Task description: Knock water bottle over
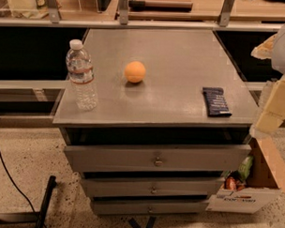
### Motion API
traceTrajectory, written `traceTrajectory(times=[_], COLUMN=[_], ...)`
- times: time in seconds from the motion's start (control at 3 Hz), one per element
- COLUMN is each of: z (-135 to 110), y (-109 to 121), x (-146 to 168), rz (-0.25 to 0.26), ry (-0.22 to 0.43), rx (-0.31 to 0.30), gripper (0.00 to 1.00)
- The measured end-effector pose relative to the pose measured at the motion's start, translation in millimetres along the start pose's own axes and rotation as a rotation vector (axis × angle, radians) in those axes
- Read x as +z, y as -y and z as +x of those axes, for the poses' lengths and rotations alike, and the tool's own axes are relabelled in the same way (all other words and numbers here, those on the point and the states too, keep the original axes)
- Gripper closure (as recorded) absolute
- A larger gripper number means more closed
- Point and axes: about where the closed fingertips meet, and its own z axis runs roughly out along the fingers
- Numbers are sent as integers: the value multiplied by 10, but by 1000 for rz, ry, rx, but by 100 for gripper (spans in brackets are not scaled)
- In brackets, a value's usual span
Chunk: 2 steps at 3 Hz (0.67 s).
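Observation:
The water bottle [81,75] is clear and ribbed, with a white cap and a thin reddish label band. It stands upright near the front left corner of the grey cabinet top [172,56]. My gripper [268,121] hangs at the right edge of the view, beside the cabinet's front right corner and just off the top. It is far to the right of the bottle and touches nothing.
An orange [135,71] sits mid-top, right of the bottle. A dark blue snack packet [216,101] lies near the right edge. Three drawers [157,158] stand slightly open below. A cardboard box of snacks [252,185] sits on the floor at right. A black cable [4,169] runs at left.

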Motion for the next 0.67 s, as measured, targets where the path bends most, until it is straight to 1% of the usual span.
traceTrajectory(times=[0.33,0.67], z=[-1,-164], y=[0,82], x=[0,217], rz=[0,-27], ry=[0,73], rx=[0,-14], gripper=[0,0])
